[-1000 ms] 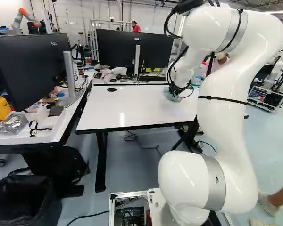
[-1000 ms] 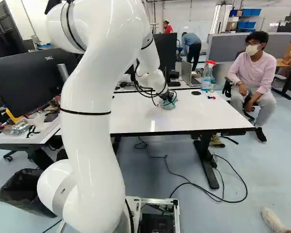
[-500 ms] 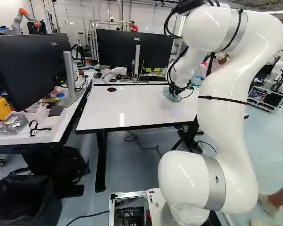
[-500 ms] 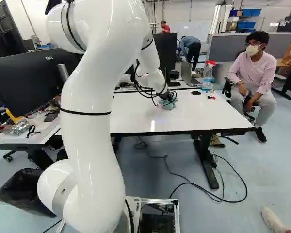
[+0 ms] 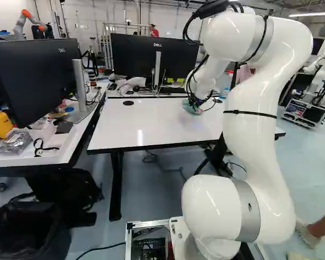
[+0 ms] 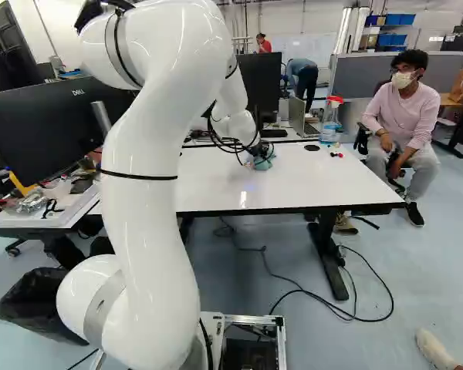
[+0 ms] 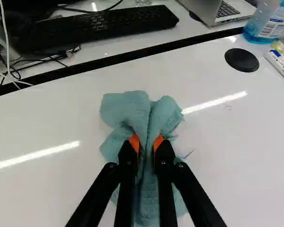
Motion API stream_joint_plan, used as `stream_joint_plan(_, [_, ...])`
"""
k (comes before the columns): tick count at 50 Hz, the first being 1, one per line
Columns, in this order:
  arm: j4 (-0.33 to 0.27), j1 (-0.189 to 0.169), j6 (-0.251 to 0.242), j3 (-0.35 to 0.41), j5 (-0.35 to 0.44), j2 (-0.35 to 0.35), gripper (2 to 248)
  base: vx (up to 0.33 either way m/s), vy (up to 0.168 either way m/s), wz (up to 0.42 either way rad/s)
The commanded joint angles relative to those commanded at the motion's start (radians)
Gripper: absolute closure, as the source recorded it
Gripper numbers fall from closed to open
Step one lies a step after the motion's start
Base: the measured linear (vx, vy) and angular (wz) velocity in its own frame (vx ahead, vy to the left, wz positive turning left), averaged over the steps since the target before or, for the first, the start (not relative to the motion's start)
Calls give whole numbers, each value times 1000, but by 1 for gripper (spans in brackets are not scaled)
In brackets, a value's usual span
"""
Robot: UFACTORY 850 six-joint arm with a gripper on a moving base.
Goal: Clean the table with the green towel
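So the green towel [image 7: 125, 106] is bunched up and properly pinched in the claw [image 6: 260, 151], with an orange pad pressed in from either side, as shown in the wrist view. The cloth is rested on the white counter [image 5: 151, 127], over toward its far edge, with folds poked out ahead of the fingertips and more of it tucked under the claw. A little blue mark [image 7: 190, 154] can be spotted on the surface just beside the towel.

A round black cable grommet [image 7: 242, 60] is set into the same counter, well apart from the towel, and a spray bottle [image 7: 267, 26] with blue liquid and a white marker [image 7: 281, 64] are parked near it. Past the far edge, a black keyboard [image 7: 99, 22] and an open laptop [image 7: 199, 9] are set out on another surface, where a black monitor [image 5: 135, 57] is also stood.
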Motion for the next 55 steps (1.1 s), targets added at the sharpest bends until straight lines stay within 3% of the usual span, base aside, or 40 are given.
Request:
stream_joint_plan(32, [0, -65, 0, -74, 0, -54, 199, 0, 0, 0])
stream_joint_plan(55, [0, -109, 0, -8, 0, -6, 199, 0, 0, 0])
